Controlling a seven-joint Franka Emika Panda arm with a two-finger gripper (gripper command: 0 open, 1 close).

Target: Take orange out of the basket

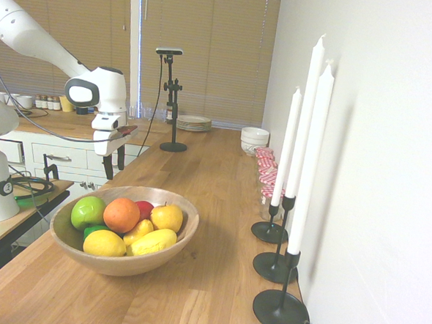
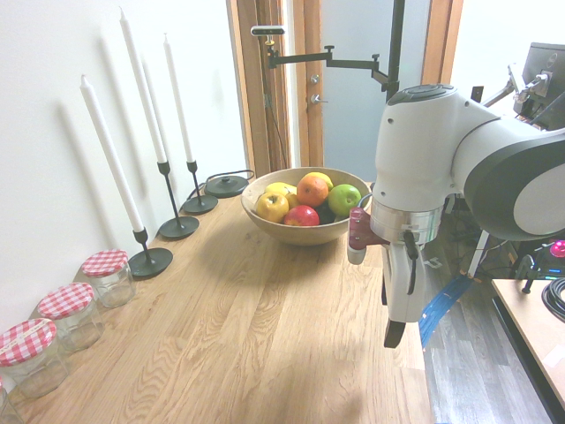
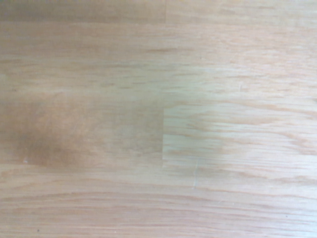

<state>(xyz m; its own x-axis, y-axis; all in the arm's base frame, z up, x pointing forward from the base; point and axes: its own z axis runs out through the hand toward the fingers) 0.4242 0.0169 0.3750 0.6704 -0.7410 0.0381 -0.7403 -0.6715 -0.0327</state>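
The gripper [image 1: 114,163] stands wide open and empty, apparently over the counter's edge, while the orange [image 1: 122,215] rests high in the basket [image 1: 111,265], propped by fruit packed around it.

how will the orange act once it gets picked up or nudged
The orange looks round and smooth, so it would probably roll if nudged free of its neighbours. Its even, undented skin suggests it should hold its shape under a modest squeeze. Lifting it may let the green apple beside it shift.
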